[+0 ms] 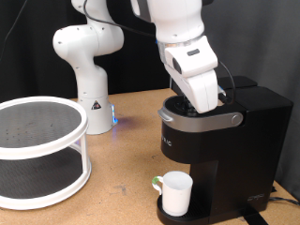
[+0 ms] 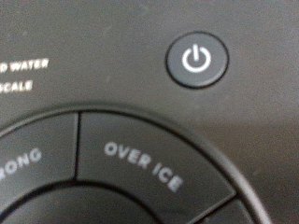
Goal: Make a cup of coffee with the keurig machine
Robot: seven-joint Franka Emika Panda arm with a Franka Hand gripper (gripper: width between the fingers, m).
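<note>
The black keurig machine [image 1: 220,136] stands at the exterior view's right, its grey-silver lid handle down. The small white cup [image 1: 175,192] sits on the machine's round drip base, under the spout. The white arm's hand presses down onto the machine's top; the gripper's fingers are hidden behind the hand and the lid. The wrist view shows no fingers, only the machine's black top very close up: the round power button [image 2: 197,59] and a segmented dial with a button marked "OVER ICE" [image 2: 140,166].
A white two-tier round rack [image 1: 37,150] stands at the exterior view's left on the wooden table [image 1: 122,159]. The robot's white base [image 1: 89,84] is behind it, with a small blue light beside it.
</note>
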